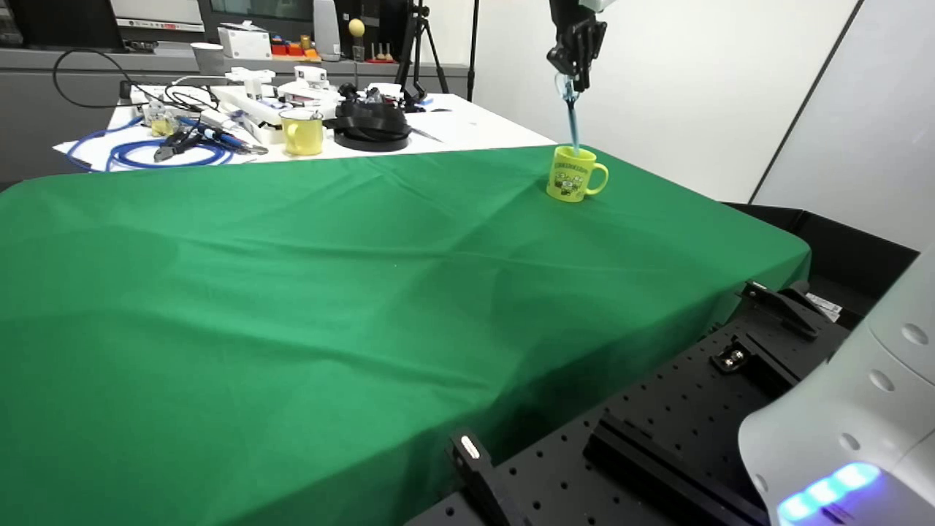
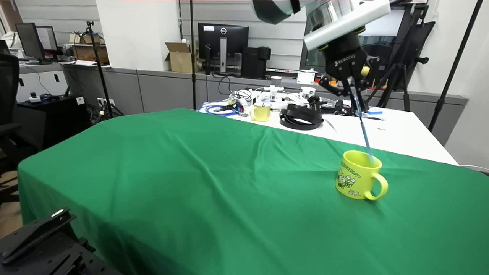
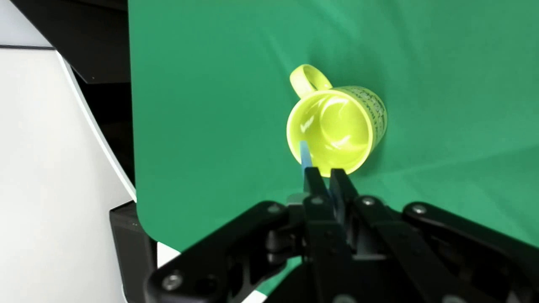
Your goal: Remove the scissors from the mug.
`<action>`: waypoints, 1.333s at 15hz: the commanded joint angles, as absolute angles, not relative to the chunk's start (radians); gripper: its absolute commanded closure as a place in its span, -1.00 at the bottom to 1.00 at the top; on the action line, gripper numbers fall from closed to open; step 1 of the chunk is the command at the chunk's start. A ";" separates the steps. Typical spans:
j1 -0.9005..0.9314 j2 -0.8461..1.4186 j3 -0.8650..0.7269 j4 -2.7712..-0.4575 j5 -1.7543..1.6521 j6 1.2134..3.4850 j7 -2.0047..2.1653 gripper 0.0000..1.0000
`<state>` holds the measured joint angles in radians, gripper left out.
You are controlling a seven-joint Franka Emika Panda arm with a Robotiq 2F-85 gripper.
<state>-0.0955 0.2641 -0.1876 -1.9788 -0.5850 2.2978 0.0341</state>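
Observation:
The yellow-green mug (image 1: 564, 179) stands upright on the green cloth near its far right edge. It also shows in an exterior view (image 2: 353, 179) and in the wrist view (image 3: 377, 107), its inside bare apart from the scissors' end. My gripper (image 2: 359, 109) is above the mug and shut on the light-blue scissors (image 2: 365, 133), which hang down, slightly tilted. Their lower tip overlaps the mug's mouth near the rim; I cannot tell how deep it reaches. In the wrist view the scissors (image 3: 305, 155) show beside and between the fingertips (image 3: 325, 170); the rest is hidden by the fingers.
Behind the green cloth (image 1: 329, 292) a white table holds a paler yellow cup (image 1: 302, 133), a black coiled strap (image 2: 301, 117), blue cables (image 1: 168, 152) and tools. A white wall (image 1: 679, 88) rises beside the mug. A black perforated base plate (image 1: 628, 431) lies along the near edge.

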 commanded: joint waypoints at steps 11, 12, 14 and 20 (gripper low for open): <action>-0.196 0.226 -0.133 -1.757 0.023 2.125 -0.221 0.95; -0.208 0.230 -0.124 -1.749 0.098 2.106 -0.263 0.95; -0.229 0.236 -0.108 -1.740 0.242 2.065 -0.344 0.95; -0.258 0.296 -0.074 -1.701 0.498 1.800 -0.504 0.95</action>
